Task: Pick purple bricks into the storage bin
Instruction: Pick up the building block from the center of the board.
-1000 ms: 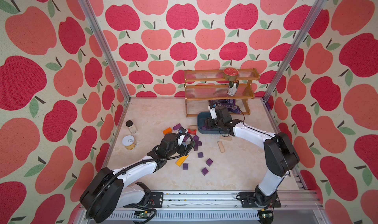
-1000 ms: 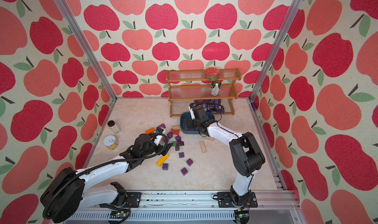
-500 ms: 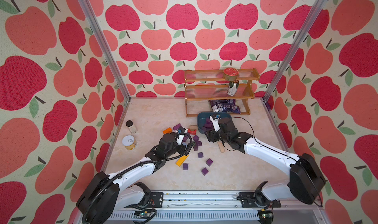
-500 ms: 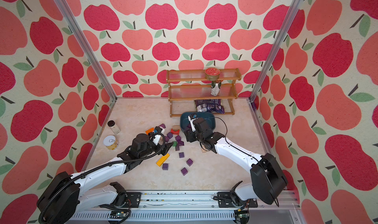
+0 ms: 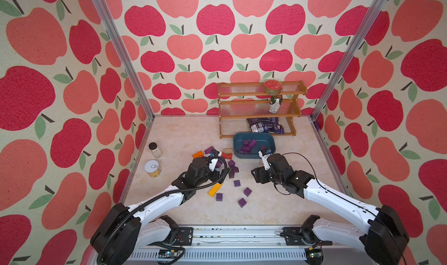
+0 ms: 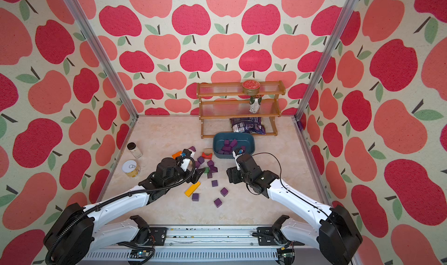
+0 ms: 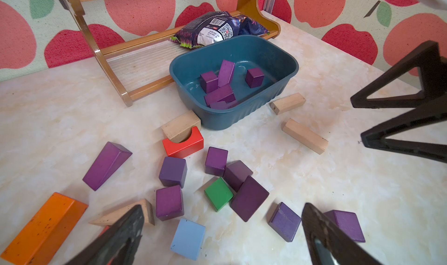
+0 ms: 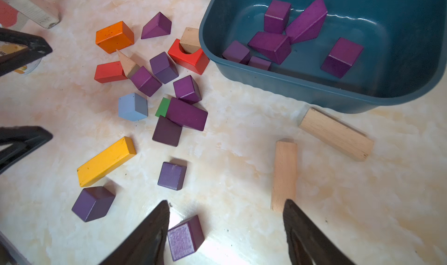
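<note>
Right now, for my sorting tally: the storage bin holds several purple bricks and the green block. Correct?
No: the green block lies on the table, outside the storage bin, as the left wrist view shows. The bin holds purple bricks only.

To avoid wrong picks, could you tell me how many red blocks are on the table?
2: a red arch block beside the storage bin, a red block by the orange block; others may be hidden.

**Apple wallpaper everywhere**

Walls [image 5: 217, 48] on all three sides are covered in red and pink apples, silver posts [image 5: 123, 58] in the corners, cream marbled counter [image 5: 188, 135] underneath, wooden three-tier rack [image 5: 242, 109] against the back.
</note>
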